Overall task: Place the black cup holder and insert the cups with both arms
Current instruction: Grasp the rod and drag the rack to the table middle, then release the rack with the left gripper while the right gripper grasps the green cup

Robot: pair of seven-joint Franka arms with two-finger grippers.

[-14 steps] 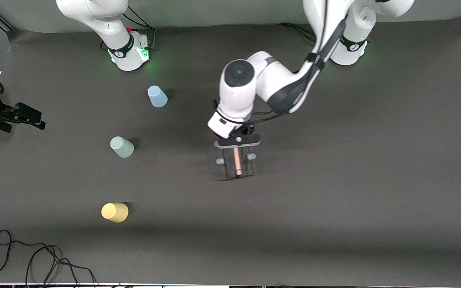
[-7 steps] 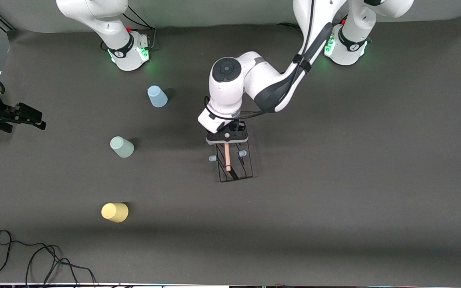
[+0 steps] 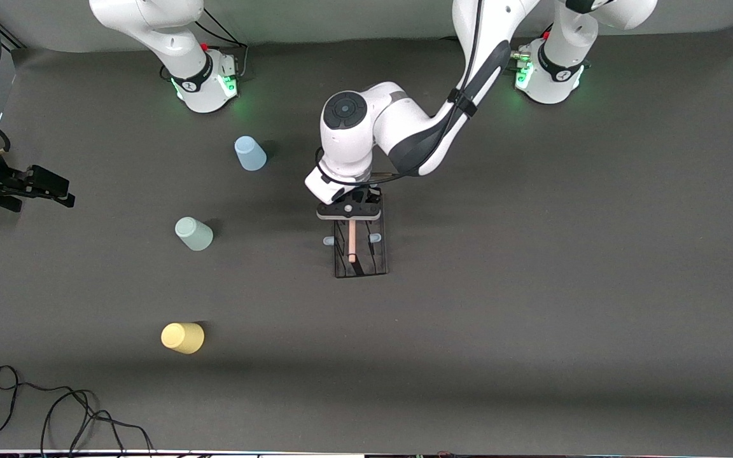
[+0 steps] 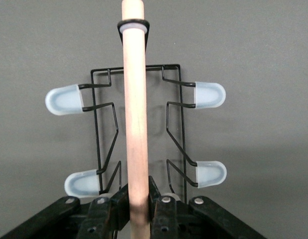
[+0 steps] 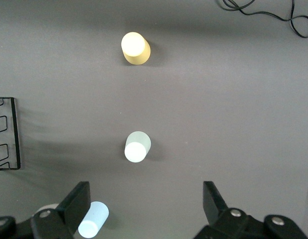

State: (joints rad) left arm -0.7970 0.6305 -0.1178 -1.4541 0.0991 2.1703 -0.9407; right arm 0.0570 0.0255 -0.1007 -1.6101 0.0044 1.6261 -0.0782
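My left gripper (image 3: 349, 215) (image 4: 136, 196) is shut on the light wooden handle (image 4: 134, 99) of the black cup holder (image 3: 360, 254), mid-table. Several pale-blue-tipped pegs (image 4: 210, 94) stick out from its wire sides. I cannot tell whether its base touches the table. Toward the right arm's end stand three upside-down cups. The light blue one (image 3: 250, 153) (image 5: 93, 219) is farthest from the front camera. The pale green one (image 3: 193, 233) (image 5: 137, 147) is nearer and the yellow one (image 3: 182, 338) (image 5: 135, 48) nearest. My right gripper (image 5: 146, 193) (image 3: 39, 186) waits open and empty, high over that end.
A black cable (image 3: 55, 413) (image 5: 266, 12) lies near the table edge closest to the front camera, toward the right arm's end. The two green-lit arm bases (image 3: 204, 83) (image 3: 548, 76) stand along the farthest edge. The holder's wire edge (image 5: 7, 134) shows in the right wrist view.
The left arm has carried the cup holder by its handle toward the right arm's end, over the middle of the table. The right arm and the cups have not moved.
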